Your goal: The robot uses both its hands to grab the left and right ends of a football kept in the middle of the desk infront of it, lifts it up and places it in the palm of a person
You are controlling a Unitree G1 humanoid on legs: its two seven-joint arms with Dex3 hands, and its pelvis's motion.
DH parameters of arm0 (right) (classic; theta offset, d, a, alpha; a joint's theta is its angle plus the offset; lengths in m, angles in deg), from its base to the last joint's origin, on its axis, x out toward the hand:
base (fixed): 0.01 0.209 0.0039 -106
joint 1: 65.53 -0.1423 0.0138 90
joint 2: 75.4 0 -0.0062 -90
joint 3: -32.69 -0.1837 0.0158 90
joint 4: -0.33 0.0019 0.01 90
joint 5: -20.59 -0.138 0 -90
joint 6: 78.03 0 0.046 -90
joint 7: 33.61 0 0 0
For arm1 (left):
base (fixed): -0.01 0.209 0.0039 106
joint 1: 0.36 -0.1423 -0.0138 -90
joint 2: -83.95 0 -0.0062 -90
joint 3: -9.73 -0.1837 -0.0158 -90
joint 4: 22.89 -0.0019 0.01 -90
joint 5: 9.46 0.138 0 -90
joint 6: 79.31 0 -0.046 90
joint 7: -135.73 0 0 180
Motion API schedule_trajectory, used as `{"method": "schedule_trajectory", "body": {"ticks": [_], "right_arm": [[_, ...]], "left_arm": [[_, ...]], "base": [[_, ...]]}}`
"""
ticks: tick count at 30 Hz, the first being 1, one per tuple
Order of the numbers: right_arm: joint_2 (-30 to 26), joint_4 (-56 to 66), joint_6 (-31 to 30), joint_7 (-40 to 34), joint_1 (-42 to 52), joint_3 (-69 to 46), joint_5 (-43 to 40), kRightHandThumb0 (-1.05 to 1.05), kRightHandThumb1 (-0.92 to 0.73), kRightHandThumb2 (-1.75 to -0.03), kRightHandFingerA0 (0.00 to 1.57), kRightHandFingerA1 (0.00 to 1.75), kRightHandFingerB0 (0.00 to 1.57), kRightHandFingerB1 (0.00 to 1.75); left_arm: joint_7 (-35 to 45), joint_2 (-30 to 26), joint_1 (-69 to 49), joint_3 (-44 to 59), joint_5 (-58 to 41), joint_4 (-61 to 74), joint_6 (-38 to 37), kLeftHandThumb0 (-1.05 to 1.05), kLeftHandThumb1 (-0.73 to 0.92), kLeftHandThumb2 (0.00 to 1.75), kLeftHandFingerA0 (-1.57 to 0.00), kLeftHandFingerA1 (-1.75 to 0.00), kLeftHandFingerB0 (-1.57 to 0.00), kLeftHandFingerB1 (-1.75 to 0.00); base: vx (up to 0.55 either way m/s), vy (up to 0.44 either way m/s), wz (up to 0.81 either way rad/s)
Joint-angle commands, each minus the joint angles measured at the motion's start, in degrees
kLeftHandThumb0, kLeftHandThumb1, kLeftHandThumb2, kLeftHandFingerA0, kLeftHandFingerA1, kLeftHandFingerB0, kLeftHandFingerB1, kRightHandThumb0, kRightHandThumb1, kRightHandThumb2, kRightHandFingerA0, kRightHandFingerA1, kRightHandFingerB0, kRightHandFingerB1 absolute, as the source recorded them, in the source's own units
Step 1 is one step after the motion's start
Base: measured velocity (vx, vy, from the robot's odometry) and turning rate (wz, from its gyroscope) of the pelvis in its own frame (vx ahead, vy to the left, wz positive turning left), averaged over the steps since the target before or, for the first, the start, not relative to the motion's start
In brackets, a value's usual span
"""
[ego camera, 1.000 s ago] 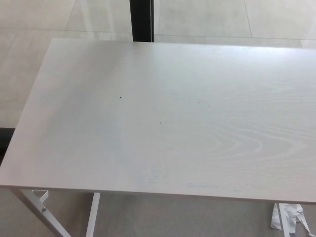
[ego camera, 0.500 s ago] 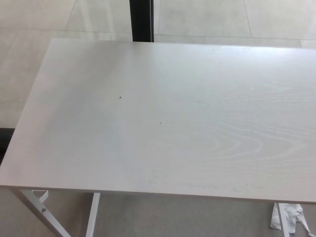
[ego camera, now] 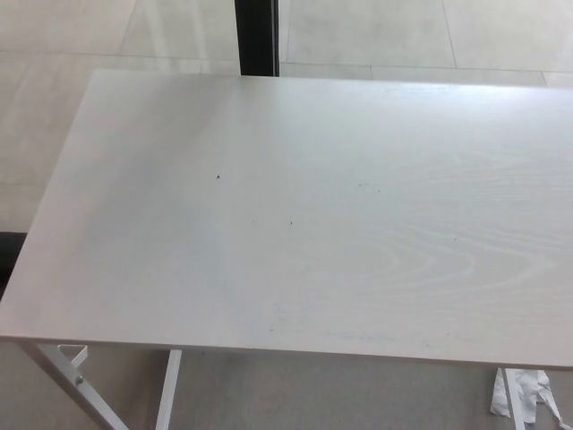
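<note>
The head view shows only the white wood-grain desk (ego camera: 304, 215), seen from above. No football lies on it. Neither of my hands nor any part of my arms shows in the picture. No person's hand is in sight either.
The desk's near edge (ego camera: 269, 345) runs across the bottom, with white metal legs (ego camera: 166, 390) below it at the left. A dark vertical post (ego camera: 257, 36) stands beyond the far edge on a pale tiled floor. Crumpled white material (ego camera: 524, 399) lies under the right corner.
</note>
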Motion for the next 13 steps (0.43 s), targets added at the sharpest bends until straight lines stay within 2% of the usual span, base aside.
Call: {"method": "schedule_trajectory", "body": {"ticks": [1,5,6,9,13], "right_arm": [[-0.58,-0.09,0.21,0.46,0.02,-0.15,-0.24,-0.69,-0.64,-0.60,0.46,0.43,0.21,0.32],[-0.48,-0.35,0.16,0.14,0.02,-0.45,-0.49,-0.70,-0.63,-0.59,0.47,0.45,0.23,0.33],[-0.56,-0.19,-0.17,-0.21,0.10,-0.03,-0.04,-0.71,-0.64,-0.60,0.40,0.44,0.23,0.33],[-0.75,-0.12,-0.30,-0.23,-0.02,0.13,0.08,-0.70,-0.64,-0.60,0.45,0.43,0.22,0.32],[-0.59,-0.27,0.02,0.21,-0.25,-0.19,-0.37,-0.68,-0.64,-0.60,0.43,0.43,0.22,0.32]], "left_arm": [[-0.42,-1.11,0.65,0.74,-1.25,-1.10,0.54,-0.77,0.58,0.59,-0.52,-0.50,-0.49,-0.36],[0.32,-0.83,-0.04,1.14,-1.79,0.11,1.20,-0.79,0.58,0.59,-0.49,-0.50,-0.46,-0.37],[0.52,-0.85,-0.05,1.21,-1.96,0.13,1.49,-0.79,0.58,0.59,-0.48,-0.50,-0.43,-0.37],[0.21,-0.55,-0.56,1.00,-1.85,1.13,1.36,-0.80,0.58,0.59,-0.51,-0.50,-0.46,-0.38],[-0.77,-0.67,0.18,0.96,-1.74,0.31,1.85,-0.78,0.57,0.58,-0.49,-0.51,-0.47,-0.37]], "base": [[0.00,0.000,0.00],[0.00,0.000,0.00],[0.00,0.000,0.00],[0.00,0.000,0.00],[0.00,0.000,0.00]]}}
